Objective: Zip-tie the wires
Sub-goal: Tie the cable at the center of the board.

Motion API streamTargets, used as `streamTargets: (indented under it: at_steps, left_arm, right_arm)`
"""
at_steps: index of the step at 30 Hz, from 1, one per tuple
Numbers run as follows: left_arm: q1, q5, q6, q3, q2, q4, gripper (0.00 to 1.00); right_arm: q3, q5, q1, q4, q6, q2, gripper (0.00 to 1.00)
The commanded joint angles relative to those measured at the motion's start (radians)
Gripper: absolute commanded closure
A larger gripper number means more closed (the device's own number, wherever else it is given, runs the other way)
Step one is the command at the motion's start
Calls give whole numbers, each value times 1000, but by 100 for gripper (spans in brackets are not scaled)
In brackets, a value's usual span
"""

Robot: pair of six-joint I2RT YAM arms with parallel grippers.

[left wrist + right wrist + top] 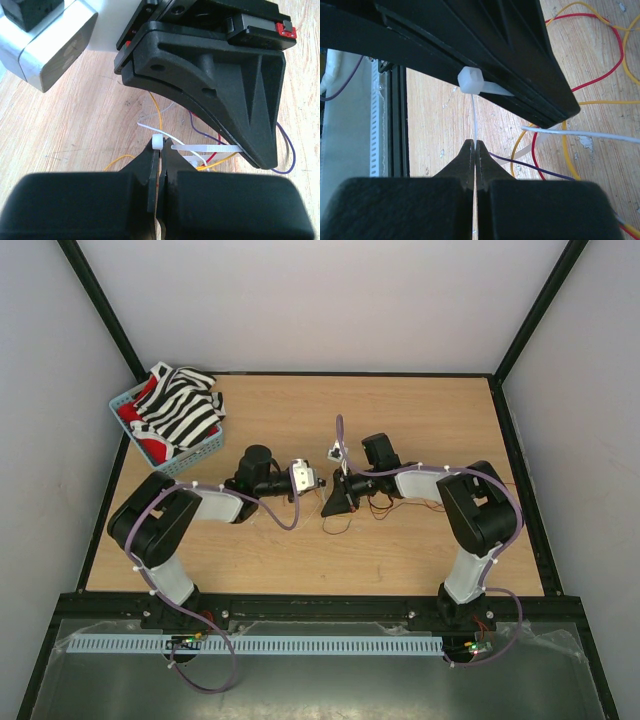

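My left hand [159, 150] and my right hand [474, 146] are both pinched shut on one white zip tie [210, 149]. The left holds it by its head and the right by its thin tail. Under it the wires [560, 132] lie on the surface [420, 410] in four colours: red, yellow, white and purple. Far off to the left sits one blue basket [125, 405] with one striped cloth [185, 405].

Left claw [158, 150], right claw [475, 146] crowded together, wires [390, 502] strewn beneath, basket [195, 457] in far-left corner
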Motion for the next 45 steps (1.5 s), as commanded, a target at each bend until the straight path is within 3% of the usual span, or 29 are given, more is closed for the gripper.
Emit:
streamTargets:
  at_steps: [1, 45]
  left_arm:
    - [-5, 6, 31, -10, -25, 32, 100]
    - [-8, -1, 42, -14, 2, 40, 100]
  right_arm:
    - [20, -37, -3, 14, 7, 17, 100]
    - [28, 13, -8, -2, -6, -41, 100]
